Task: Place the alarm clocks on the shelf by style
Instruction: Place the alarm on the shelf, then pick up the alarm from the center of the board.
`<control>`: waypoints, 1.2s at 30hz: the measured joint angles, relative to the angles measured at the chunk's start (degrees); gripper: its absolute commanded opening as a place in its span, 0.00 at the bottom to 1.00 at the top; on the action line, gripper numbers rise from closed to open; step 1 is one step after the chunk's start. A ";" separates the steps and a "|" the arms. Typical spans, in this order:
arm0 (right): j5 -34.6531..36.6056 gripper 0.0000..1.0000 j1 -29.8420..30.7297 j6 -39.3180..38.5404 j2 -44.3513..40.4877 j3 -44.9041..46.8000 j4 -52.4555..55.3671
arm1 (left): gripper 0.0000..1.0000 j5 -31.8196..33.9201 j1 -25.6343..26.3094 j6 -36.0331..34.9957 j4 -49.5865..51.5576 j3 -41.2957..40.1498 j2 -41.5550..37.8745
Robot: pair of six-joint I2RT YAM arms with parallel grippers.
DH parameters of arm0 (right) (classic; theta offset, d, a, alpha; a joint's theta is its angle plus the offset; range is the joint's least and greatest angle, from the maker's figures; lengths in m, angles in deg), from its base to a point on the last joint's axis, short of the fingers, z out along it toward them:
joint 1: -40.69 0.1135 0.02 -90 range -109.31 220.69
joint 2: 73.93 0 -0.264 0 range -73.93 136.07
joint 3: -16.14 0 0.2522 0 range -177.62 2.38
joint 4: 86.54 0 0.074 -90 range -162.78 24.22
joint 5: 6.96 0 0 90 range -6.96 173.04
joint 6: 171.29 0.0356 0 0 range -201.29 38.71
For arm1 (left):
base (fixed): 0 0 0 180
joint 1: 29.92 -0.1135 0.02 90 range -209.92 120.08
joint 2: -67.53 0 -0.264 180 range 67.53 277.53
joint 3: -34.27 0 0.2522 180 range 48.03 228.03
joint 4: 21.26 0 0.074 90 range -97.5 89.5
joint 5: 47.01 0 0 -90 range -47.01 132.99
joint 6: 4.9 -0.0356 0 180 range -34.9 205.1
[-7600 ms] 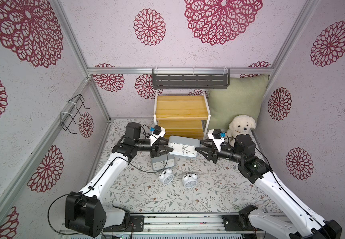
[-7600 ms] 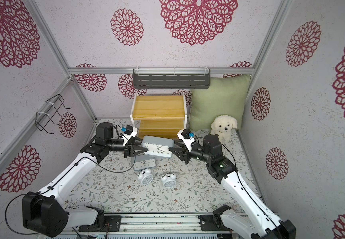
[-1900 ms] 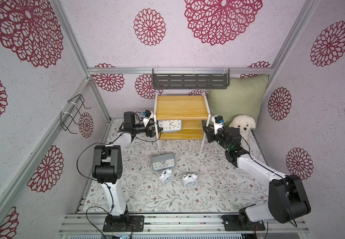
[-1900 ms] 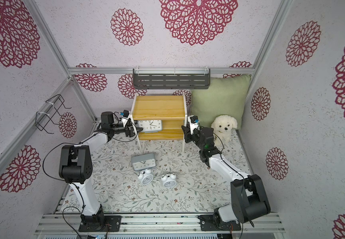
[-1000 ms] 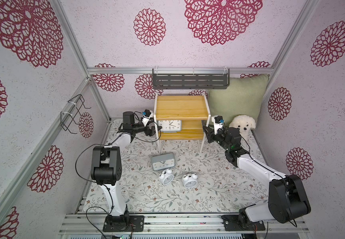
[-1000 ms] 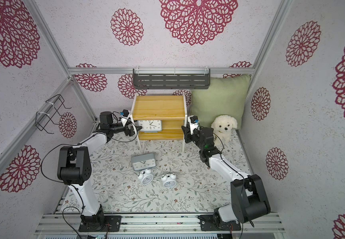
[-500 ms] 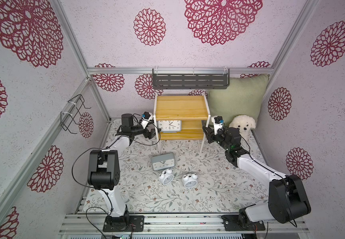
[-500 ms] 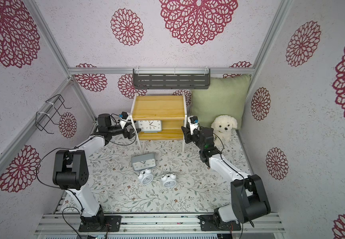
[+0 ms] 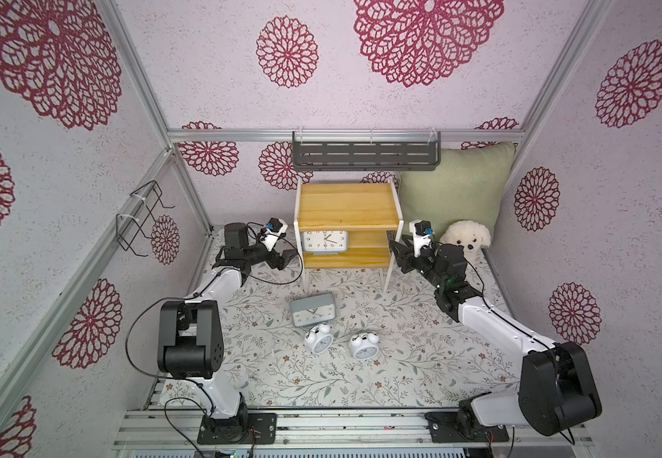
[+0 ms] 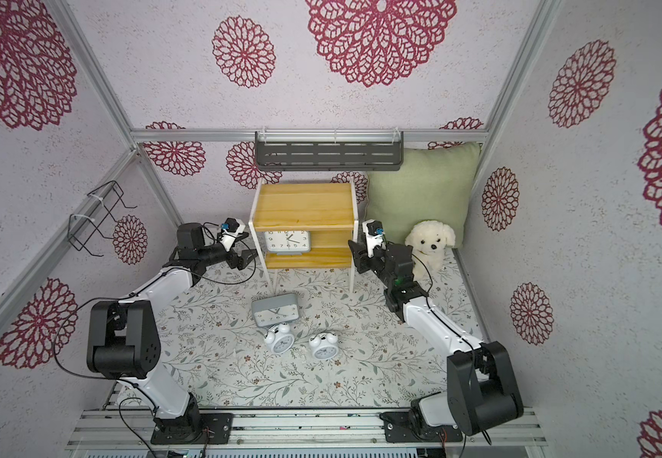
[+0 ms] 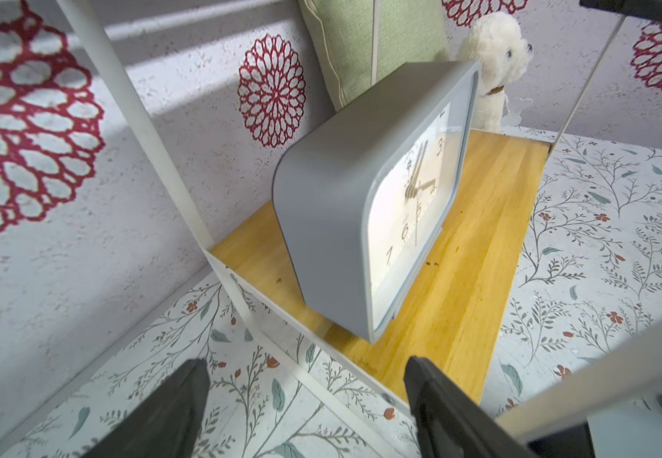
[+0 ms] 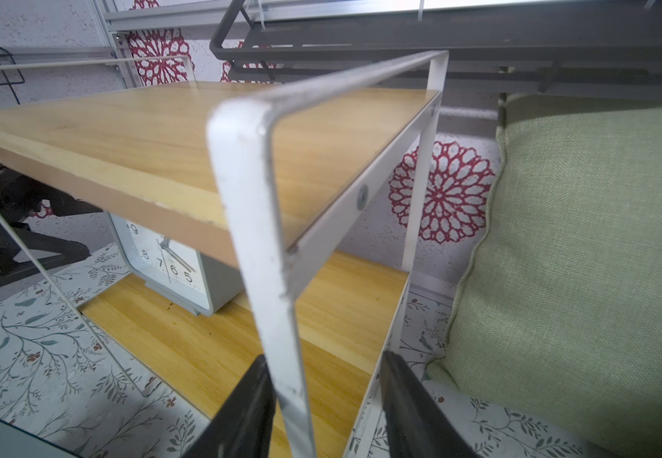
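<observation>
My left end effector (image 11: pixel 305 363) gapes beside the grey clock (image 11: pixel 333 222); right end effector (image 12: pixel 323 359) (parted) straddles the shelf frame (image 12: pixel 242 178)

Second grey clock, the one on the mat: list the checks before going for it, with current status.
1. First grey clock upright on the lower board of the shelf: ok.
2. Left gripper open, clear of that clock: ok.
3. Right gripper clear of the shelf: not ok; its open jaws straddle the white side frame.
4. Second grey clock uncovered on the mat: ok.
5. Gap between it and the nearest twin-bell clock: cannot tell, very close.
6. Lower board has room for another clock: ok.
</observation>
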 measured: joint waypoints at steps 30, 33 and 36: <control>1.55 0.89 -0.09 -0.90 -22.49 16.85 6.88 | 0.84 13.40 9.51 -4.85 34.05 -12.72 -25.79; 1.55 0.89 -0.09 -0.72 -23.78 18.03 7.41 | 0.84 13.79 9.51 -5.25 35.82 -12.96 -24.50; 1.53 0.91 -0.09 -0.55 -24.30 18.56 7.65 | 0.84 14.19 9.51 -5.66 36.68 -13.05 -22.51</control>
